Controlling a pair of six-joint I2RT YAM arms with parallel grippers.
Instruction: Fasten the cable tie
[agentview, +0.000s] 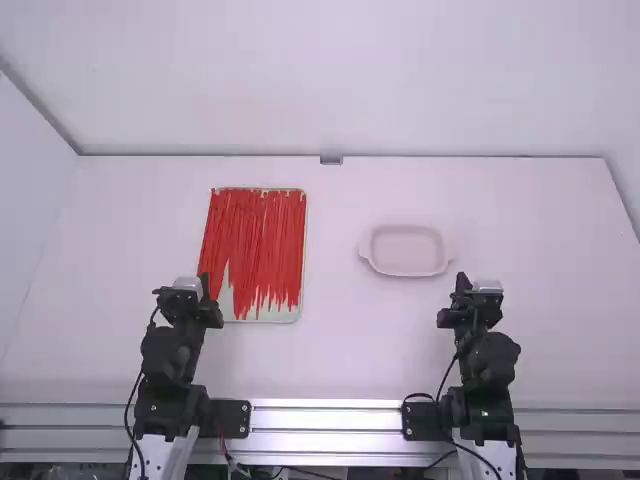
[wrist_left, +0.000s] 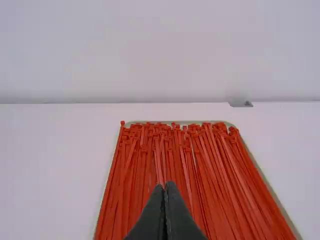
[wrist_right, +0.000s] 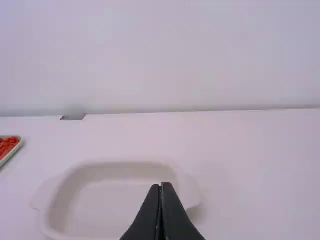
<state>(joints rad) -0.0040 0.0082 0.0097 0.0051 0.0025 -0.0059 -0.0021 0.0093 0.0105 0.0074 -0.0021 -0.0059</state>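
Ties (wrist_left: 190, 165) heaped on tray (agentview: 232, 300), just ahead of and below left gripper (wrist_left: 165, 186). Long axes run along fingers' pointing line, heads at far end. Left fingers pressed together, empty. Right gripper (wrist_right: 161, 186) likewise closed, empty, facing dish (wrist_right: 100, 167), well apart from ties. Left arm nearer.
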